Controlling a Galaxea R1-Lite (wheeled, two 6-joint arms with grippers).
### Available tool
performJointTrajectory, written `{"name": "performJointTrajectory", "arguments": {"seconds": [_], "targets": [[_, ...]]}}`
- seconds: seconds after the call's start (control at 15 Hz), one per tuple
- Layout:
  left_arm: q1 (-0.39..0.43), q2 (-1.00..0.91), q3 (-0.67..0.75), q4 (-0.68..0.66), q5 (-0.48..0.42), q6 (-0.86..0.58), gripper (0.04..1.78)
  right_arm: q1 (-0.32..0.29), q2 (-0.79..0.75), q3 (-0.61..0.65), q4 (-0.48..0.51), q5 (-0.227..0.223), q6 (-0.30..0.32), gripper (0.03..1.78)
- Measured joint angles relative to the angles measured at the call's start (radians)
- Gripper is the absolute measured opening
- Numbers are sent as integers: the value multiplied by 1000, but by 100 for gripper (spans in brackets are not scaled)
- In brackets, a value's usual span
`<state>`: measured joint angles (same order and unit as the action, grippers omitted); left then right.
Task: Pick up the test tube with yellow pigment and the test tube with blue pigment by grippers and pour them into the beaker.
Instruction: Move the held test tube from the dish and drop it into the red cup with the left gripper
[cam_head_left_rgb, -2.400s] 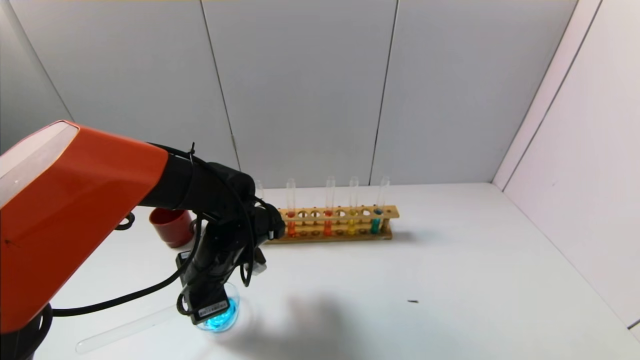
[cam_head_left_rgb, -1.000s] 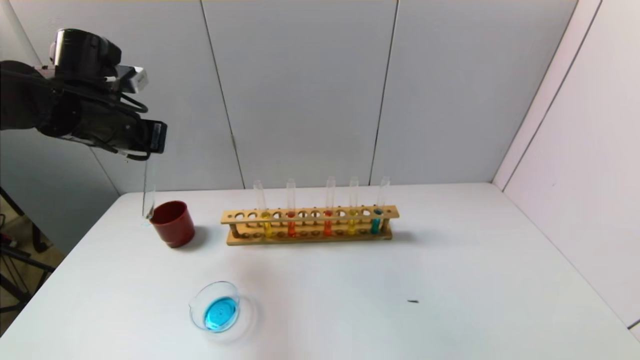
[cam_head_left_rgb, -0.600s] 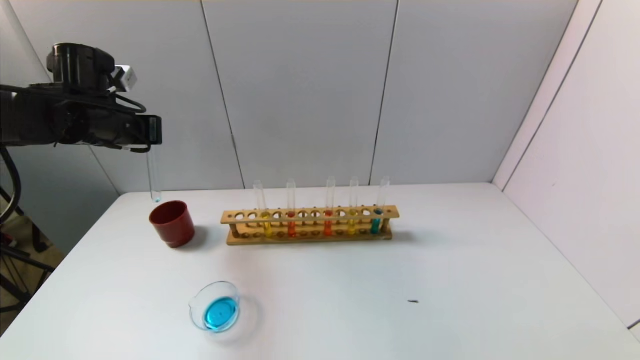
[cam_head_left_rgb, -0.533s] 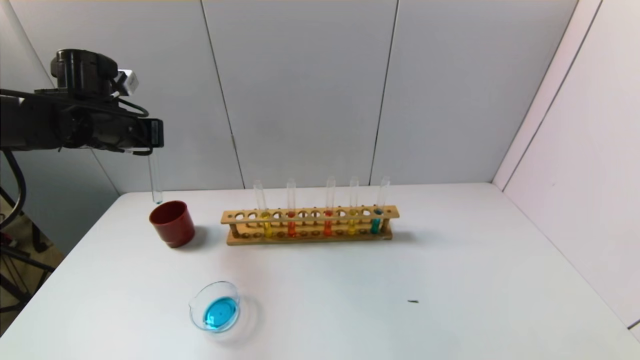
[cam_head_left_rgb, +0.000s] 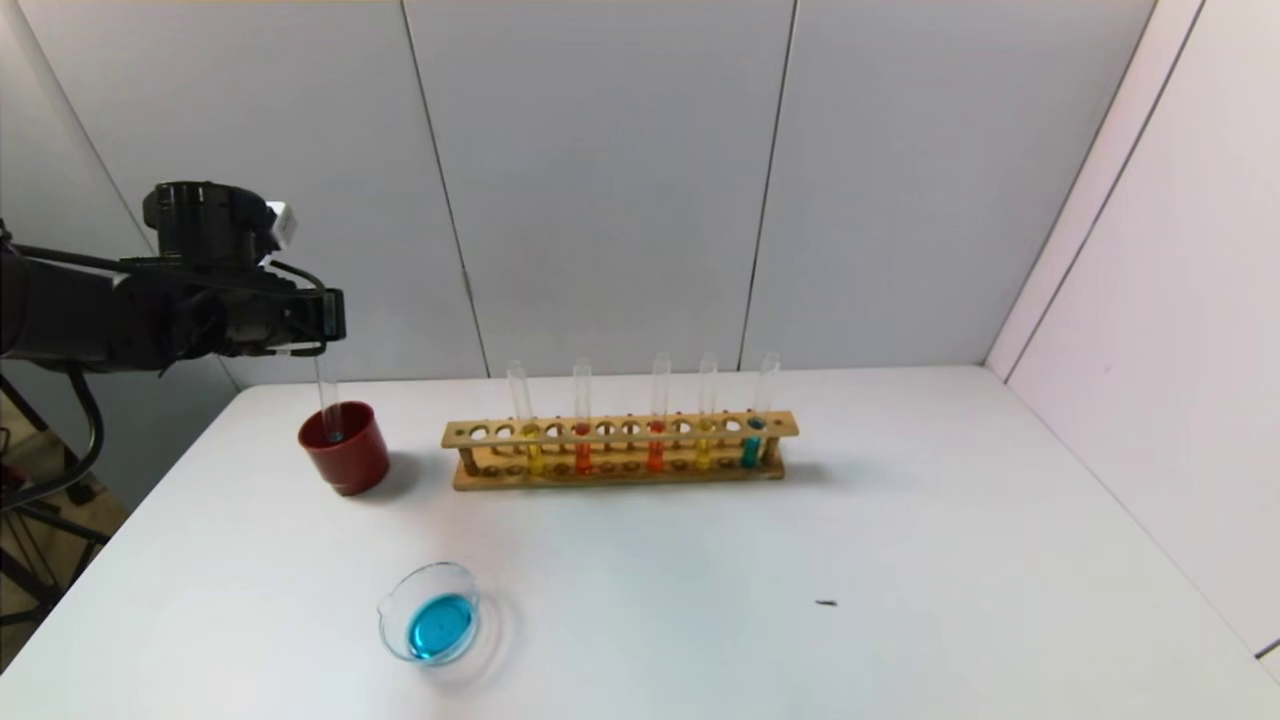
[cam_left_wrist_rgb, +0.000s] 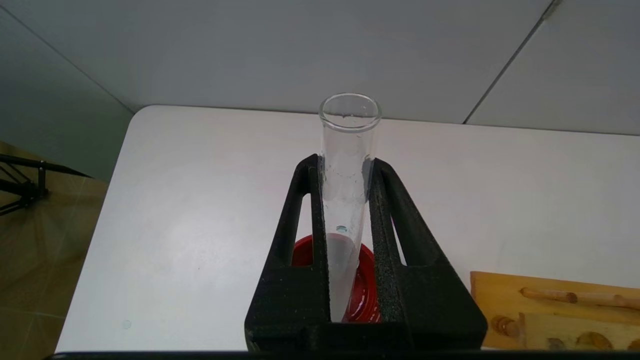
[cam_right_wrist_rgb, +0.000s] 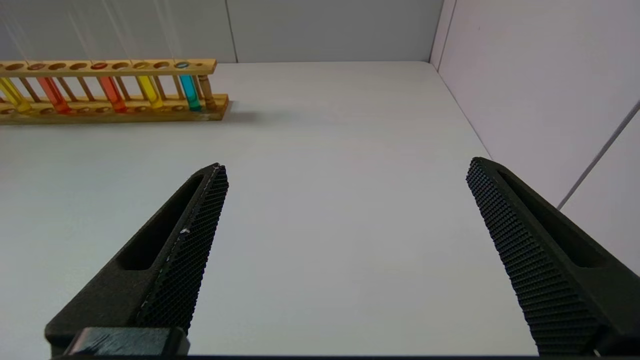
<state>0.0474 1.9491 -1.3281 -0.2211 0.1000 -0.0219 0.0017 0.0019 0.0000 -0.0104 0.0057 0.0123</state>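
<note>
Here the left gripper (cam_head_left_rgb: 322, 330) is up at the far left of the table (cam_head_left_rgb: 900, 560), clamped tight on the test tube with blue pigment (cam_head_left_rgb: 328, 400), which hangs upright with its round bottom dipped inside the mouth of the red cup (cam_head_left_rgb: 345, 450). Left wrist view: both black fingers (cam_left_wrist_rgb: 300, 240) press the glass on either side, open rim above them, tube nearly empty with only a tiny blue drop (cam_left_wrist_rgb: 341, 229) on the wall, red cup directly under it. The beaker (cam_head_left_rgb: 432, 625) sits near the front edge, well apart from the cup, holding bright blue liquid. Wooden rack (cam_head_left_rgb: 620, 450) stands just right of the cup along the back: five tubes in it, the test tube with yellow pigment (cam_head_left_rgb: 523, 420) at the left end, then two orange tubes (cam_head_left_rgb: 583, 420), another yellow tube (cam_head_left_rgb: 705, 415) and a teal tube (cam_head_left_rgb: 758, 415) at the right end. Right gripper (cam_right_wrist_rgb: 345, 220) shows in its own wrist view only, jaws spread wide, nothing between them, well above bare table to the right of the rack. Small dark speck (cam_head_left_rgb: 825, 603) on the table right of the beaker.
</note>
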Motion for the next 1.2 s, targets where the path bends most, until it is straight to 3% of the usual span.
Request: {"name": "performJointTrajectory", "arguments": {"seconds": [0.93, 1.07, 1.2], "targets": [[11, 41, 231, -291, 7, -3, 31, 0, 0, 0, 0, 0, 0, 174], [10, 40, 262, -319, 3, -3, 39, 0, 0, 0, 0, 0, 0, 174], [10, 35, 291, -350, 0, -1, 59, 0, 0, 0, 0, 0, 0, 174]]}}
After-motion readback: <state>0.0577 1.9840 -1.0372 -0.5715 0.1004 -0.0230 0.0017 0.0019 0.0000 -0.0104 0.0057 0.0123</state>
